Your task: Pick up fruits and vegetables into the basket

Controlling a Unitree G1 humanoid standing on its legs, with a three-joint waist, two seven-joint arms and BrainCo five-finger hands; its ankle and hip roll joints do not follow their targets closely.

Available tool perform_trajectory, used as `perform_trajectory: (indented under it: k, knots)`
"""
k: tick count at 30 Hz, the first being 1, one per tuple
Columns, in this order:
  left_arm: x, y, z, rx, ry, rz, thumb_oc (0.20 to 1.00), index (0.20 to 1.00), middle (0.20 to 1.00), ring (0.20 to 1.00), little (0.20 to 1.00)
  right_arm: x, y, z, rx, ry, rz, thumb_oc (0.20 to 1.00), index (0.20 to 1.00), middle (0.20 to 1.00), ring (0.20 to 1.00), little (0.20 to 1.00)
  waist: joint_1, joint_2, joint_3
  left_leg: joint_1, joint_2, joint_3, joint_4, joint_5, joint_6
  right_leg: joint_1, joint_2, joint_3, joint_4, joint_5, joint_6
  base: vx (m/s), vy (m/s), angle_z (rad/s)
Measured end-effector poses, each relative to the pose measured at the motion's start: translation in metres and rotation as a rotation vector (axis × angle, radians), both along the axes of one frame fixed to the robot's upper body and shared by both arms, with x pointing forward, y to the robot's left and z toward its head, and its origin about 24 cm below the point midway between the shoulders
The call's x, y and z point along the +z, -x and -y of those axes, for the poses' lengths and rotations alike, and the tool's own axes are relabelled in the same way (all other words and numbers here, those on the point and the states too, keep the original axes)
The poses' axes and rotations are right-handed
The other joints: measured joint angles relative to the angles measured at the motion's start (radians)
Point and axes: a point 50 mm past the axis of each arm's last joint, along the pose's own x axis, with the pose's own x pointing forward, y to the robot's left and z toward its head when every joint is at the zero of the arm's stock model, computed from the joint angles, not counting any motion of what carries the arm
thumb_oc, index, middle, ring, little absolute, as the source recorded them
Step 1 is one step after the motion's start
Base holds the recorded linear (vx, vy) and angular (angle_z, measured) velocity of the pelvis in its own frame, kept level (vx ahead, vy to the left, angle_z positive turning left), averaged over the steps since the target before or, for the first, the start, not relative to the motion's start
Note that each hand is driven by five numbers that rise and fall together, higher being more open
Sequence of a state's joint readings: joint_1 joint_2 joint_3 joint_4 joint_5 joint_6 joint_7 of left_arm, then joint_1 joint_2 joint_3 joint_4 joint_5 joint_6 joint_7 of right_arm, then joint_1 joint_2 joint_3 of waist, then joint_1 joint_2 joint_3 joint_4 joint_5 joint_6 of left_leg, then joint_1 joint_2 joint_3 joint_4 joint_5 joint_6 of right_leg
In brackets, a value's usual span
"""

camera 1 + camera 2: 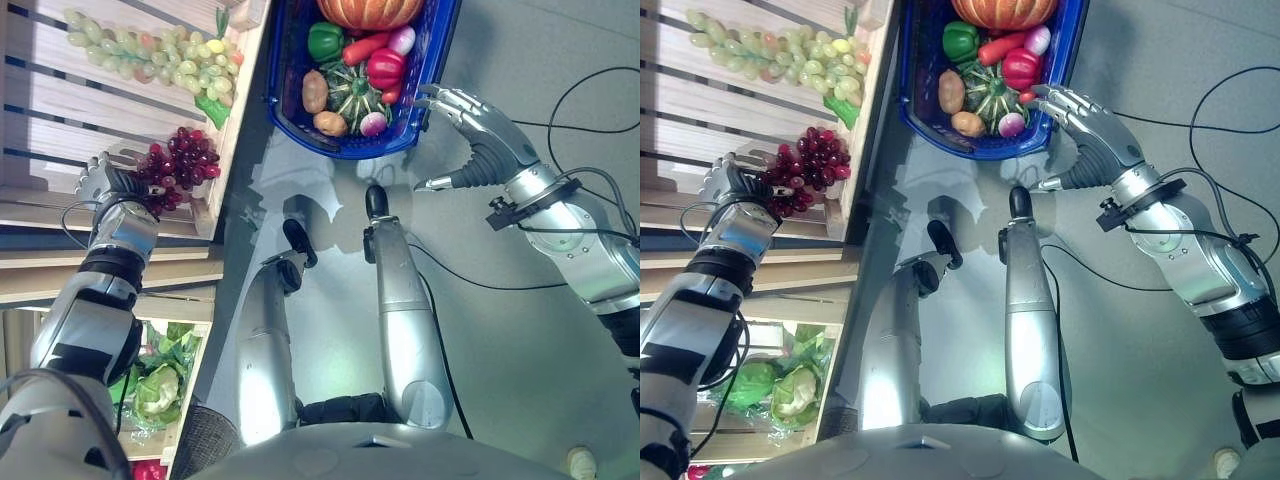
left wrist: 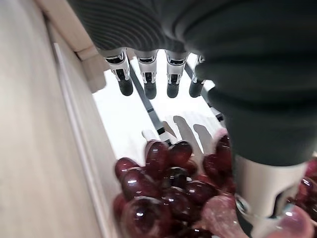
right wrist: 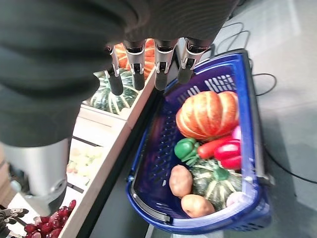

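Two hands are in view. Left hand (image 1: 105, 180), fingers (image 2: 148, 79) extended and unclenched, rests against the red grapes (image 1: 178, 160) on the wooden shelf (image 1: 60, 90). Right hand (image 1: 470, 130), fingers spread, hovers beside the blue basket (image 3: 247, 148), which holds a pumpkin (image 3: 208, 114), peppers and potatoes.

Wooden shelf and grey floor, with what rests on each.

The slatted shelf (image 1: 40, 110) carries green grapes (image 1: 160, 55) along its far part and red grapes (image 1: 180, 160) nearer, close to the shelf's raised edge. A lower tier (image 1: 195, 370) holds cabbage (image 1: 160, 385). Beside the shelf, the floor (image 1: 520, 350) bears a blue basket (image 3: 153, 163) filled with vegetables.
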State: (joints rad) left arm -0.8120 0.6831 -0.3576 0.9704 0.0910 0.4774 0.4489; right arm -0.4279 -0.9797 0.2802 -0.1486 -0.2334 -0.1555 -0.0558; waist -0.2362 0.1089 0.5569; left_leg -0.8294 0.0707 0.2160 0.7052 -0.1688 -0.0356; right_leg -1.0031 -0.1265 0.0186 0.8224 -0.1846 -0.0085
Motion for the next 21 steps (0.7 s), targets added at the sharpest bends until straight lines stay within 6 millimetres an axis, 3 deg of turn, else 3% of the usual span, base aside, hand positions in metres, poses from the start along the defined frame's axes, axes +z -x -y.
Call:
perform_trajectory:
  k: [7, 18, 19, 20, 21]
  knots:
    - [0.011, -0.005, -0.002, 0.022, 0.021, 0.015, 1.0, 1.0, 1.0, 1.0, 1.0, 0.002, -0.005, 0.005, -0.026, -0.017, -0.004, 1.0, 1.0, 1.0, 1.0, 1.0, -0.013, 0.0, 0.0, -0.069, 0.016, 0.001, 0.027, -0.002, -0.003, -0.072, 0.011, 0.005, 0.017, 0.005, -0.007, -0.01, -0.013, -0.04]
    - [-0.001, -0.006, -0.001, -0.037, 0.116, -0.119, 1.0, 1.0, 1.0, 1.0, 1.0, 0.014, -0.013, 0.001, -0.015, -0.01, 0.025, 1.0, 1.0, 1.0, 1.0, 1.0, -0.014, 0.0, 0.0, -0.072, 0.02, 0.013, 0.018, -0.005, -0.009, -0.091, 0.027, 0.025, 0.012, 0.007, -0.01, -0.01, -0.002, -0.05]
    - [-0.003, -0.006, -0.002, -0.04, 0.129, -0.134, 0.388, 0.388, 0.388, 0.388, 0.388, 0.015, -0.013, 0.0, -0.012, -0.012, 0.026, 1.0, 1.0, 1.0, 1.0, 1.0, -0.016, 0.0, -0.001, -0.071, 0.021, 0.015, 0.017, -0.006, -0.009, -0.091, 0.028, 0.027, 0.012, 0.007, -0.01, 0.01, 0.016, -0.07]
    - [-0.003, -0.005, -0.002, -0.041, 0.136, -0.142, 0.2, 0.2, 0.2, 0.2, 0.2, 0.014, -0.013, 0.0, -0.011, -0.011, 0.023, 1.0, 1.0, 1.0, 1.0, 1.0, -0.017, 0.0, -0.001, -0.07, 0.022, 0.016, 0.016, -0.006, -0.01, -0.091, 0.03, 0.027, 0.011, 0.007, -0.01, 0.01, 0.014, -0.06]
    - [-0.003, -0.005, -0.003, -0.037, 0.138, -0.146, 0.2, 0.2, 0.2, 0.2, 0.2, 0.014, -0.013, 0.0, -0.01, -0.009, 0.02, 1.0, 1.0, 1.0, 1.0, 1.0, -0.017, 0.0, -0.001, -0.07, 0.025, 0.017, 0.016, -0.007, -0.011, -0.091, 0.033, 0.028, 0.009, 0.008, -0.01, 0.01, 0.009, -0.07]
